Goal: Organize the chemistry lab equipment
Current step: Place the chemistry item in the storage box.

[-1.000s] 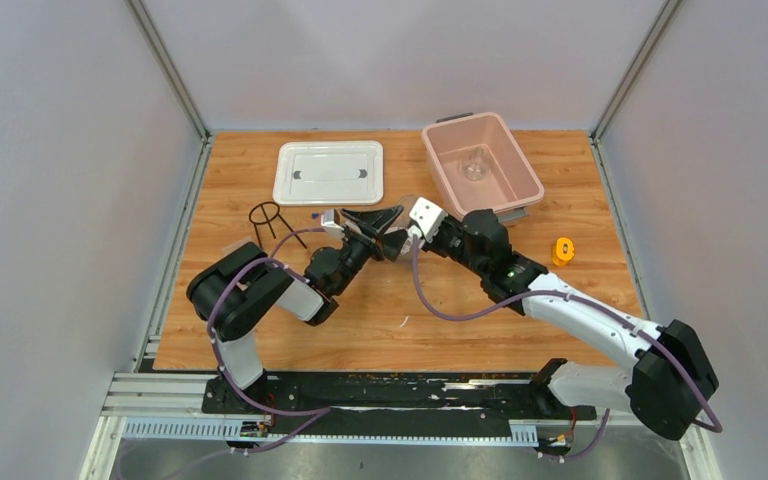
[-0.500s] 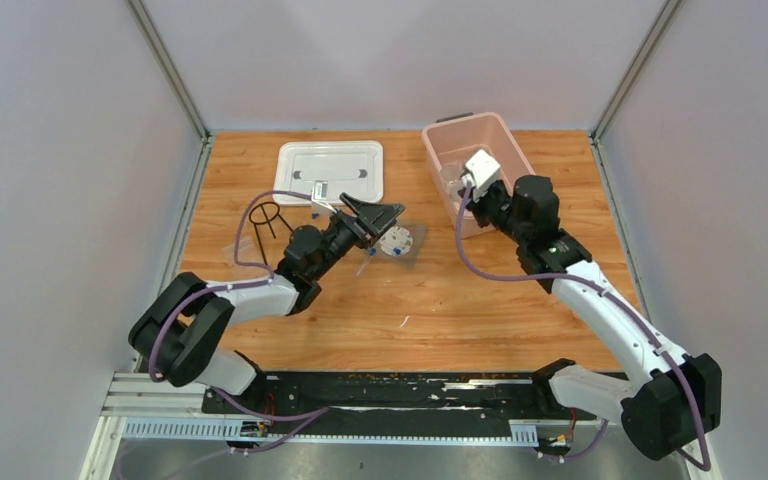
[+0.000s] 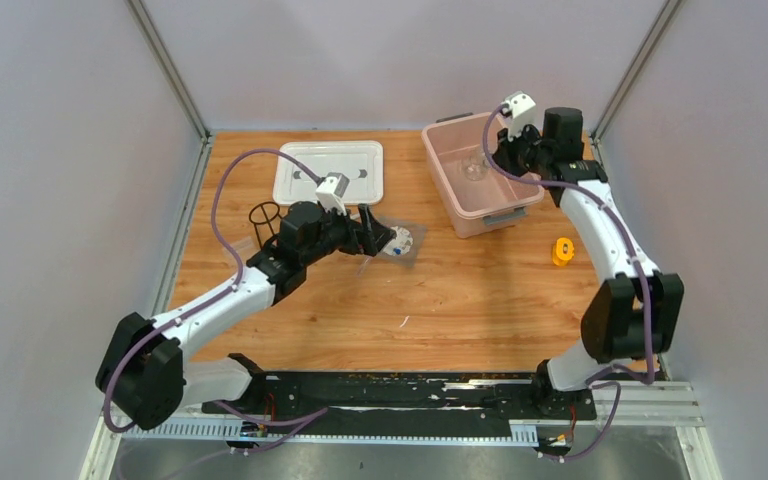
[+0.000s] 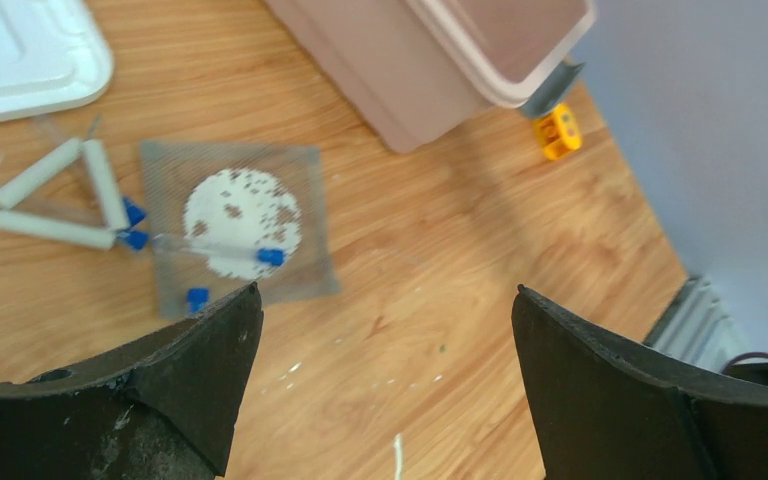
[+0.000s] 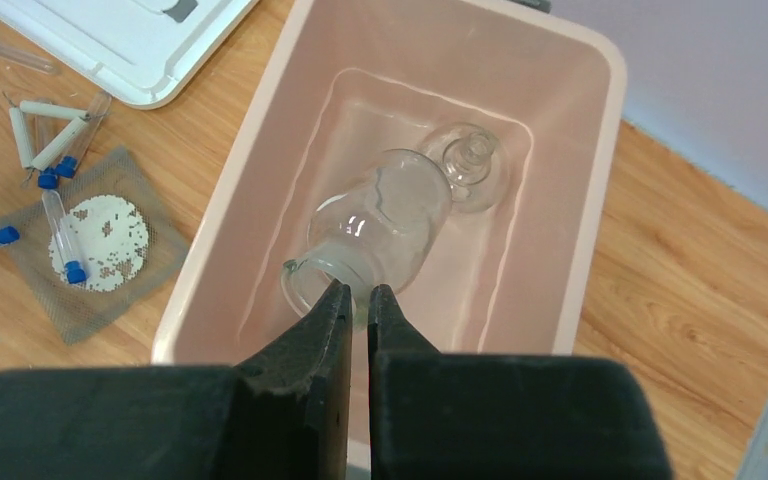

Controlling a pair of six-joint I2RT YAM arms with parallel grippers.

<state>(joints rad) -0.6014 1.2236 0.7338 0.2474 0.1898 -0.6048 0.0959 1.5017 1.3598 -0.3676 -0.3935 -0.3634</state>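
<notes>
Binning step: right fingers point(image 5: 325, 330) narrow, apparently pinching the glass bottle point(image 5: 390, 215) at its mouth inside the pink bin point(image 5: 265, 200); next, release there. Left fingers point(image 4: 190, 350) wide above the wire gauze point(image 4: 245, 200) and blue-capped tubes point(image 4: 215, 248); next, descend and close.

bare tabletop point(image 3: 460, 290) between mesh square point(image 3: 400, 244) and pink bin point(image 3: 490, 217), glass bottle point(image 5: 390, 215) inside

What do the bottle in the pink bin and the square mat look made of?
Bottle: clear glass, probably; transparent with sharp glossy highlights. Mat: grey wire mesh, woven texture visible, with a white chalky, speckled disc, possibly ceramic.
</notes>
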